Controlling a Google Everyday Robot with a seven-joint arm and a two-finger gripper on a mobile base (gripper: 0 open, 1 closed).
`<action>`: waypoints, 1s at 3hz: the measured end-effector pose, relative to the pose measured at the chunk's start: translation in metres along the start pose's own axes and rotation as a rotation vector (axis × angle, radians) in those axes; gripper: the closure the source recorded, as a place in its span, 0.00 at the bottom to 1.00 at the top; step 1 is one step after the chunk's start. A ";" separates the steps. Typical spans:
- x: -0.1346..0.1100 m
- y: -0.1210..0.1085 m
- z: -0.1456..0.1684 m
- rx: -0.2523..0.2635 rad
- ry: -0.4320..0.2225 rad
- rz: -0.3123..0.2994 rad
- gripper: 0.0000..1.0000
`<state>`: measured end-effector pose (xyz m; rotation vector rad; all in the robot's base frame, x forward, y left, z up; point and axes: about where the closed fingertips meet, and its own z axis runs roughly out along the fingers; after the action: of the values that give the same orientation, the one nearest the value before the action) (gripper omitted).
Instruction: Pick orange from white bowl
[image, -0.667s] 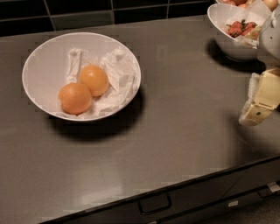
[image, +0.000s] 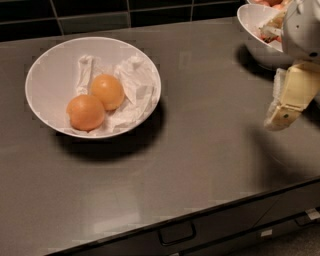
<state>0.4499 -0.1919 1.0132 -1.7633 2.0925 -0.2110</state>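
Note:
The white bowl (image: 50, 80) sits at the left of the dark counter, lined with crumpled white paper (image: 135, 85). Two round fruits lie touching in it. The paler, yellower orange (image: 106, 91) is nearer the bowl's middle. The deeper, redder-orange fruit (image: 86, 112) is in front and to its left. My gripper (image: 281, 118) hangs at the far right, above the counter and well away from the bowl, pointing down and left. It holds nothing that I can see.
A second white bowl (image: 260, 45) with reddish fruit stands at the back right, partly behind my arm. Dark tiles run along the back wall. The counter's front edge and a drawer handle (image: 176, 233) are at the bottom.
My gripper has edged slightly up and to the left. The bowl and both fruits have not moved.

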 end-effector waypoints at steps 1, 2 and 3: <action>-0.020 -0.010 -0.011 0.035 -0.007 -0.063 0.00; -0.098 -0.018 -0.032 0.082 -0.072 -0.291 0.00; -0.101 -0.018 -0.033 0.088 -0.075 -0.295 0.00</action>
<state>0.4664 -0.1023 1.0704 -1.9877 1.7380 -0.3084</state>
